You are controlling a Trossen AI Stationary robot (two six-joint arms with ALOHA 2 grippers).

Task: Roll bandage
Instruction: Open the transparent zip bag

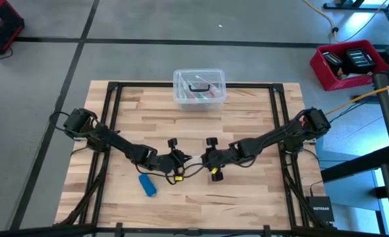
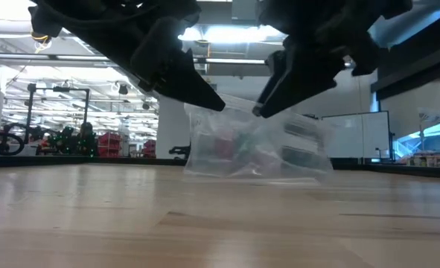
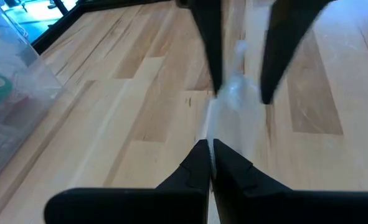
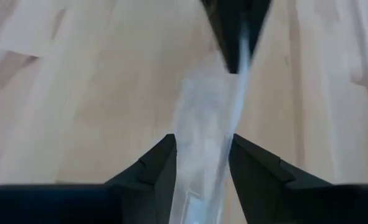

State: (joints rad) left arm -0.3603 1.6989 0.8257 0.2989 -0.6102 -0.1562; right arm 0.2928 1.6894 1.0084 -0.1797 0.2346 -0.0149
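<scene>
- Two grippers meet above mid-table: left gripper [image 1: 181, 158], jaws closed on one end of a clear plastic bag [image 4: 205, 124]; right gripper [image 1: 206, 157], jaws astride its other end.
- Bag near-invisible from above.
- Bandage [image 1: 147, 185], a blue roll, lies apart near the table's [image 1: 247, 191] front left; low view crops it.
- Clear lidded box [image 1: 199, 87], far edge.

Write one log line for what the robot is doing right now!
bandage: rolled, lying on table | left end effector: shut on clear bag | right end effector: part open astride the bag's other end
</scene>
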